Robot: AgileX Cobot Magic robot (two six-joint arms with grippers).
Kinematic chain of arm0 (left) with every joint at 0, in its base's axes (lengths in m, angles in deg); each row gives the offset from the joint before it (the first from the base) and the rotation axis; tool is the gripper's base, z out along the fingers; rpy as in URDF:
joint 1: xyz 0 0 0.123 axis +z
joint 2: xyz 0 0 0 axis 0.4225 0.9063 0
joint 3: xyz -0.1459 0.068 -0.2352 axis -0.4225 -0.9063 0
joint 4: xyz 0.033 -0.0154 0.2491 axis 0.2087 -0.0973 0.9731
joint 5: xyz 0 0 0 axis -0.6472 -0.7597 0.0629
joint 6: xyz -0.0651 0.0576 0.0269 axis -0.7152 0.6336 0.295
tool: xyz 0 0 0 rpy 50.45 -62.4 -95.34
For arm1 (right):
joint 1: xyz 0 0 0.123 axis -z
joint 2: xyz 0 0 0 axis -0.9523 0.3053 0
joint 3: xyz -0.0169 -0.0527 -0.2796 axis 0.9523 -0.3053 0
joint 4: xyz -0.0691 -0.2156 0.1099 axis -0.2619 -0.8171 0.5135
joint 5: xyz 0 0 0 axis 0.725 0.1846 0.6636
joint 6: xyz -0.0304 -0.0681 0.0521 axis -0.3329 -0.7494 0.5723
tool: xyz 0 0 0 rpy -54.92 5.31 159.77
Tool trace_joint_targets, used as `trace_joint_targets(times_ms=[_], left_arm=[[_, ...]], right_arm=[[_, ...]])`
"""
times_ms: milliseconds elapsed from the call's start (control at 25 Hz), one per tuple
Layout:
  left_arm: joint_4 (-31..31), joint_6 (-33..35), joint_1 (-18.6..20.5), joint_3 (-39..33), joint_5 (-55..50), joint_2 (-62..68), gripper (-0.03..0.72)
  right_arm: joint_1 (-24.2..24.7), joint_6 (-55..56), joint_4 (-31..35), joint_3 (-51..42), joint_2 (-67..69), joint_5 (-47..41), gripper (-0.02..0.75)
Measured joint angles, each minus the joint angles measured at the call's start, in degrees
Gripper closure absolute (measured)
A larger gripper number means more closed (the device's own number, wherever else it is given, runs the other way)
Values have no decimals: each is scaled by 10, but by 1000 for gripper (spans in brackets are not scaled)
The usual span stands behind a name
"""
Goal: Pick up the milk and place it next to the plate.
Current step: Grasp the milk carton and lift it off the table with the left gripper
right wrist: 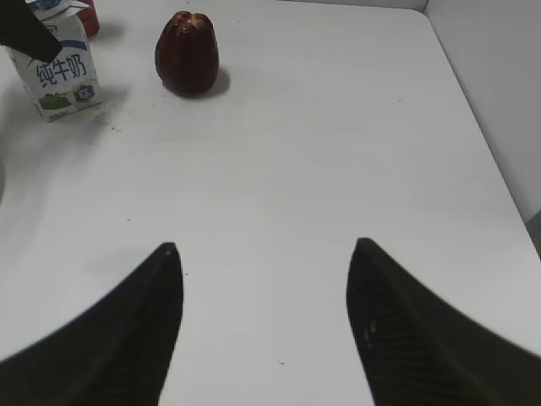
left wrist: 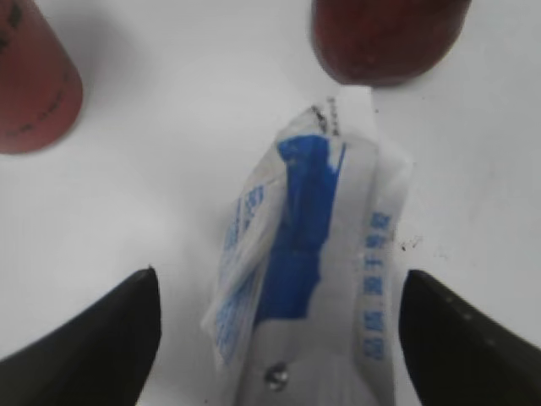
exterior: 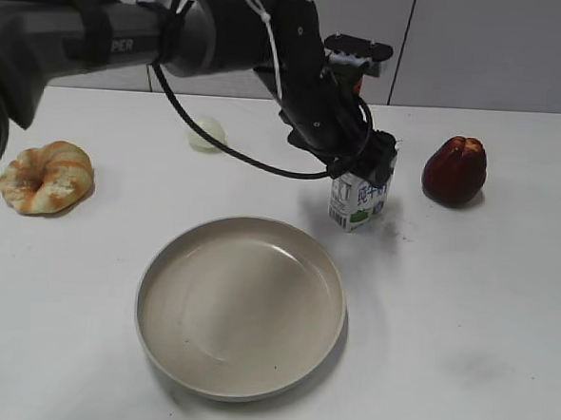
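The milk (exterior: 357, 203) is a small white carton with blue characters and a green patch. It stands upright on the table just beyond the upper right rim of the plate (exterior: 238, 360), a wide beige dish at the front centre. My left gripper (exterior: 371, 168) reaches across from the left and is down over the carton's top. In the left wrist view its fingers (left wrist: 279, 288) are open on either side of the milk (left wrist: 313, 220), with a gap on the left. My right gripper (right wrist: 264, 254) is open and empty over bare table; the milk (right wrist: 61, 72) lies far to its upper left.
A dark red fruit (exterior: 454, 170) sits right of the milk, also in both wrist views (left wrist: 389, 38) (right wrist: 187, 52). A red can (left wrist: 34, 76) stands behind the milk. A bread ring (exterior: 46, 177) lies at far left, a pale round thing (exterior: 207, 132) at back.
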Motion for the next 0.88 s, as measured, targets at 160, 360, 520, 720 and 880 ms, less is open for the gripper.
trace_joint_targets(times_ms=[160,360,520,720,880], left_arm=[[3,0,0,0,8,14,96],[4,1,0,0,34,14,247],[4,0,-2,0,42,14,376],[5,1,-2,0,42,14,387],[5,1,-2,0,42,14,388]], right_arm=[[0,0,0,0,0,0,272],[0,0,0,0,0,0,272],[0,0,0,0,0,0,272],[0,0,0,0,0,0,272],[0,0,0,0,0,0,272]])
